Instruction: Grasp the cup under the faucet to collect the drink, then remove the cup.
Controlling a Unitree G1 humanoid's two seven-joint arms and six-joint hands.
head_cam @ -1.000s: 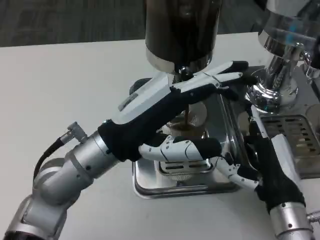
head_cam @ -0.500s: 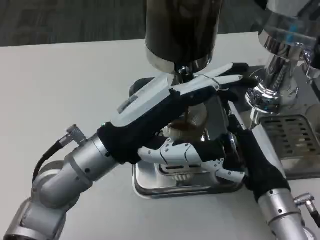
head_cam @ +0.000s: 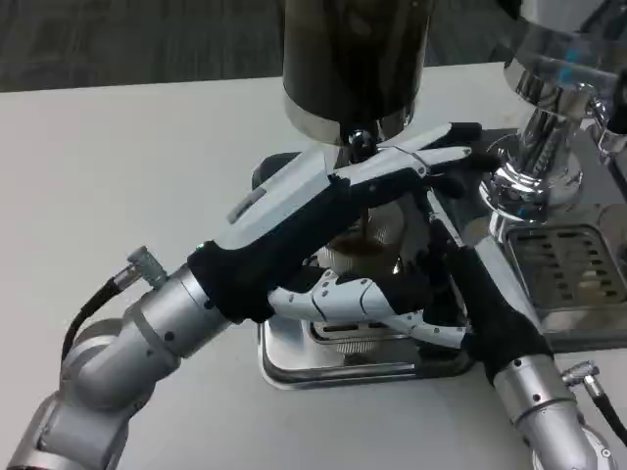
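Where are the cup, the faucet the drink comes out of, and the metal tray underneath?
cup (head_cam: 377, 230): head view, on its clear wall beside the stream.
faucet (head_cam: 361, 142): head view, on the round metal spout end.
metal tray (head_cam: 323, 364): head view, on its shiny front rim.

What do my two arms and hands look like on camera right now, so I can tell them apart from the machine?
Both forearms are silver metal cylinders ending in black wrist covers. The left hand has a white back panel with a small grey marking, and white fingers tipped black. A black cable loops from a metal connector on the left forearm. The right hand looks mostly black with white fingers.
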